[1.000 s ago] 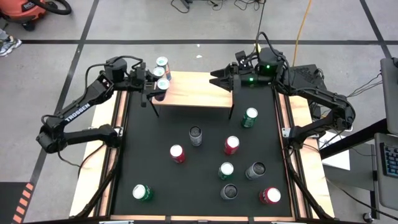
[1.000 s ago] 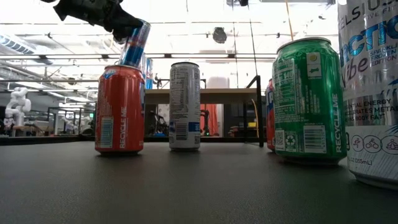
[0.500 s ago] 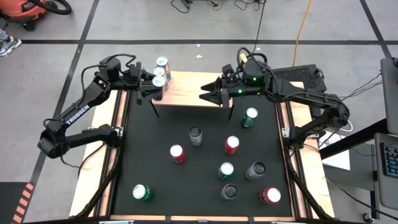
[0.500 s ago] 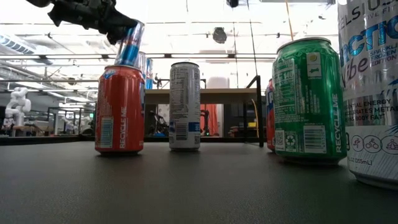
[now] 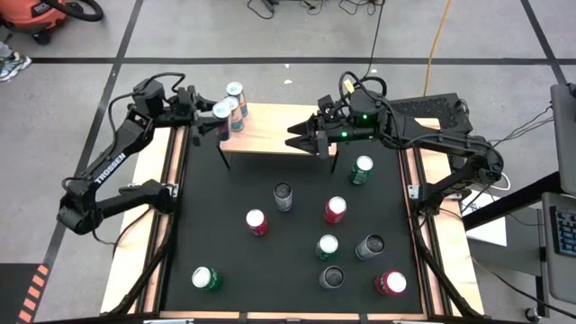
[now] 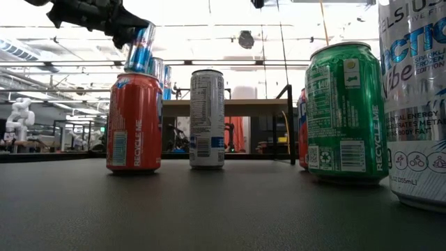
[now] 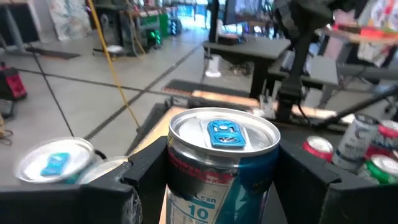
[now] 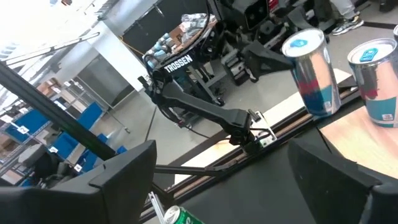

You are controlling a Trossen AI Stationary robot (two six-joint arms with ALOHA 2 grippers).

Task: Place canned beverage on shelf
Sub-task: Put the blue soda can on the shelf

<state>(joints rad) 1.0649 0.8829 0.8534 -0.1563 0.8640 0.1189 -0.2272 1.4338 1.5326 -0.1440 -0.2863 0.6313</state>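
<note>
Left gripper point(image 5: 216, 115) fingers clamped around a load, right gripper point(image 5: 295, 139) fingers spread.

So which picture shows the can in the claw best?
The left wrist view: the blue can fills it, gripped by the left claw. The high view shows only its small top, the low view a partly hidden side, the right wrist view it tilted, far off.

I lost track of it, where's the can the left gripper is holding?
In the high view, the blue can sits in the left gripper, tilted above the shelf's left end beside two cans.
</note>
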